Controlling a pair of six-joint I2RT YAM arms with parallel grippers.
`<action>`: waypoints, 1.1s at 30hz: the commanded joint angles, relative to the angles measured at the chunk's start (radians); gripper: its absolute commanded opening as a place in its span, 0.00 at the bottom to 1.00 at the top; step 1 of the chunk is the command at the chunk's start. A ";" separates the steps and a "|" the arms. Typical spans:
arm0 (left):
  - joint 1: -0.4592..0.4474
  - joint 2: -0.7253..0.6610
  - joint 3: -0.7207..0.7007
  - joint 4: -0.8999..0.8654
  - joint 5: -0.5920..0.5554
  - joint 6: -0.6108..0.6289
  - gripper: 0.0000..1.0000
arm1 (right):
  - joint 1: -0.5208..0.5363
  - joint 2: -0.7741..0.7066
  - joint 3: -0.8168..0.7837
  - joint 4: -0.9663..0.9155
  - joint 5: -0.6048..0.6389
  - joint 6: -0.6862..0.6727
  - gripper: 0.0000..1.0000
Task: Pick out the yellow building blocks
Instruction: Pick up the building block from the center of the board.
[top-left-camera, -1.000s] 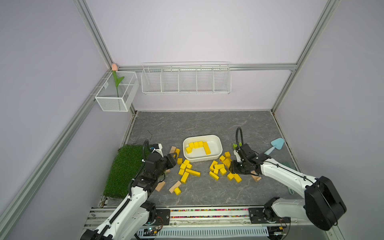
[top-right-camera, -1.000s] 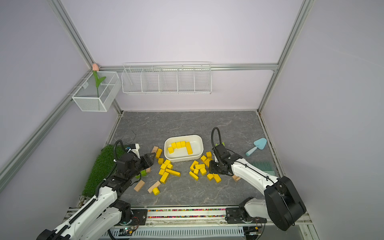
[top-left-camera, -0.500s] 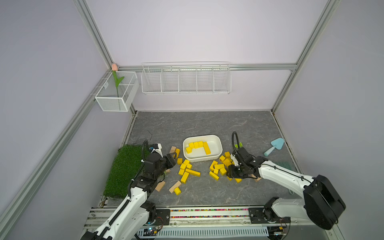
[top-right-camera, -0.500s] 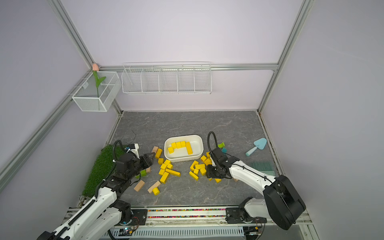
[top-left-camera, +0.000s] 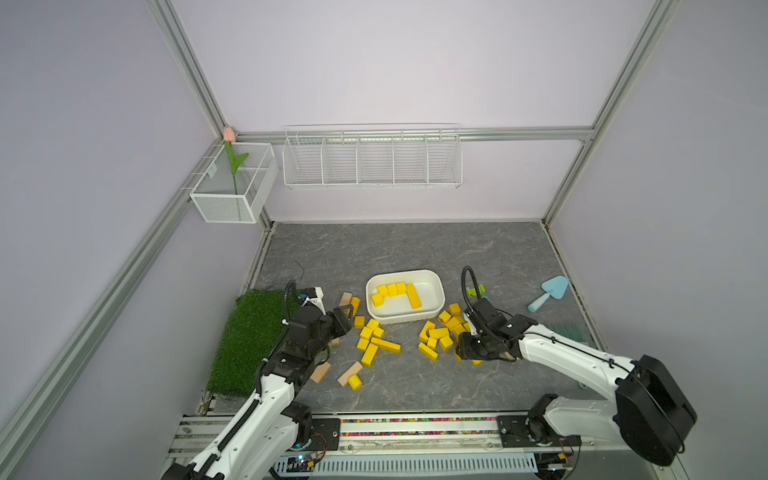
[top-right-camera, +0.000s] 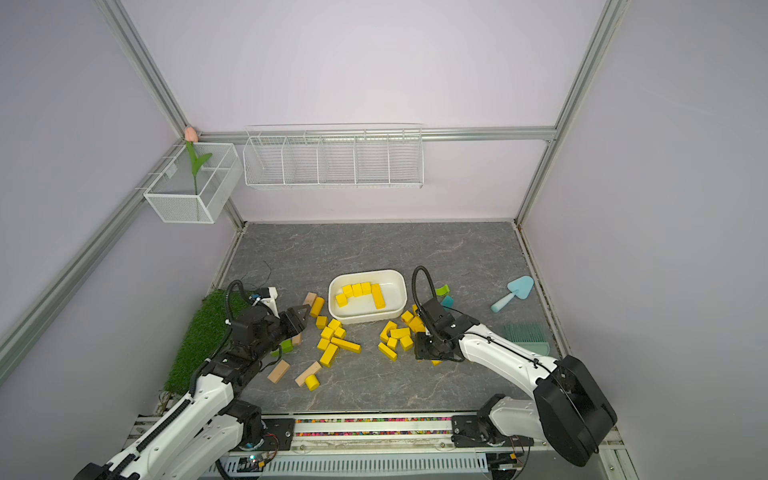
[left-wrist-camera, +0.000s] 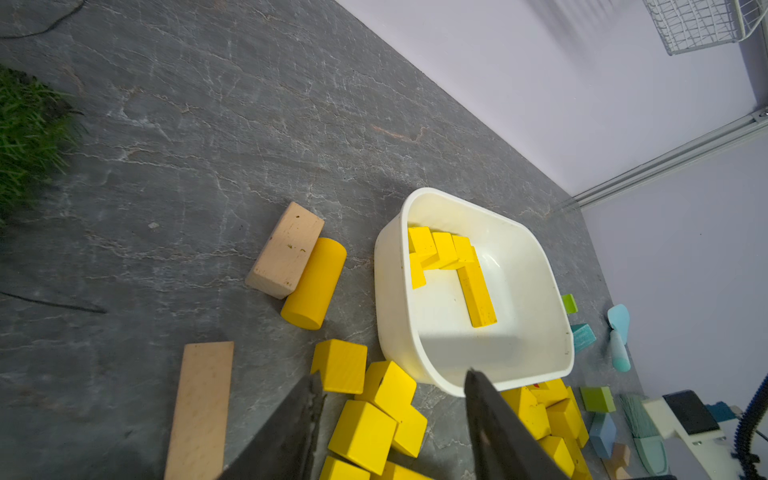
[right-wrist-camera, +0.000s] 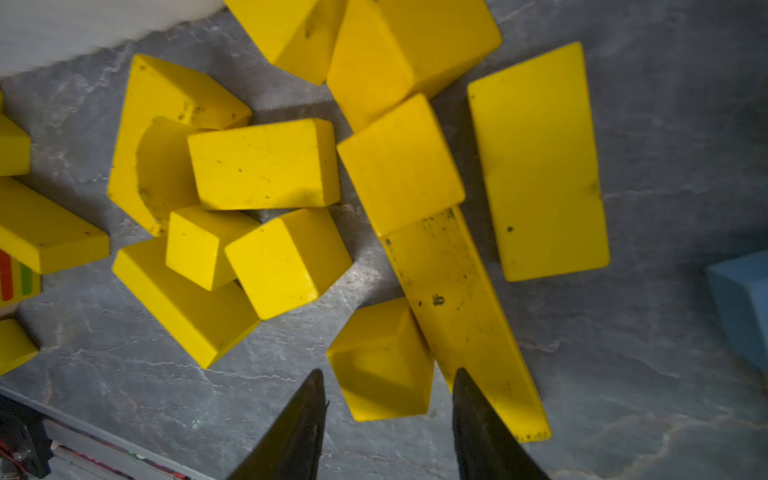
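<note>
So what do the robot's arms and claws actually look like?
The left arm and right arm have smooth white shells with chunky black joints. A ribbed black cable loops over each wrist. The left claw and right claw each have two dark, pointed, wedge-shaped fingers.

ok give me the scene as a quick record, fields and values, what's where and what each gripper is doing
tub: white tub, mid table
in tub: a few yellow blocks
loose yellow: left heap and right heap in front of the tub
plain wood: wooden blocks on the left side
left: left gripper open, empty, at the left heap
right: right gripper open, jaws either side of a small yellow block
other: grass mat, blue trowel
</note>
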 joint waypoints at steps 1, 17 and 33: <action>0.006 -0.004 0.023 -0.003 -0.007 -0.011 0.57 | 0.036 0.027 0.045 -0.061 0.067 0.028 0.51; 0.011 -0.010 0.018 -0.001 -0.003 -0.011 0.57 | 0.100 0.135 0.128 -0.096 0.107 0.010 0.50; 0.017 0.017 0.023 0.013 0.015 -0.010 0.57 | 0.112 0.090 0.122 -0.123 0.177 0.037 0.52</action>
